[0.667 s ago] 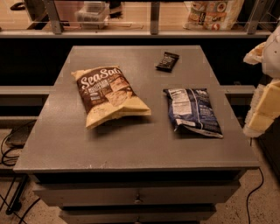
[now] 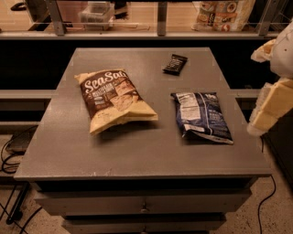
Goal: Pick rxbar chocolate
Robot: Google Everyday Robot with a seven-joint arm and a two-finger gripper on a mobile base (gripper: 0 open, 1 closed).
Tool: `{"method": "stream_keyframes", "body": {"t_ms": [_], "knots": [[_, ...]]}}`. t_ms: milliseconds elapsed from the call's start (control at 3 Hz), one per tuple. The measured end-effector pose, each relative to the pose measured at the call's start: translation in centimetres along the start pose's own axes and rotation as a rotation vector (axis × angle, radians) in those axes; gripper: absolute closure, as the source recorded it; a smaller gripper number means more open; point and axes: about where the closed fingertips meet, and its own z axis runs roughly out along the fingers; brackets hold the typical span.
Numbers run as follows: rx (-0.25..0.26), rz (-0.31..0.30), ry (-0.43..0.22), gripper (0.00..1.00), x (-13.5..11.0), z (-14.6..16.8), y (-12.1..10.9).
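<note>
The rxbar chocolate [image 2: 175,64] is a small flat dark bar lying near the far right part of the grey table [image 2: 137,151]. My gripper [image 2: 270,107] shows as pale cream fingers at the right edge of the camera view, off the table's right side, well to the right of the bar and nearer the camera than it. It holds nothing that I can see.
A brown-and-cream SeaSalt bag [image 2: 112,98] lies left of centre. A dark blue chip bag [image 2: 201,116] lies right of centre, between the gripper and the table's middle. A railing and shelf with packages [image 2: 224,13] run behind the table. Cables [image 2: 11,155] lie on the floor at left.
</note>
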Motion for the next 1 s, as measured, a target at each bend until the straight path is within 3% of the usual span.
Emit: {"method": "stream_keyframes", "body": {"t_ms": [333, 667, 1000], "knots": [[0.038, 0.018, -0.115, 0.0, -1.6, 1.2, -3.3], [0.085, 0.073, -0.2, 0.0, -2.5, 3.2, -8.1], [0.091, 0.077, -0.207, 0.0, -2.5, 3.6, -8.6]]}}
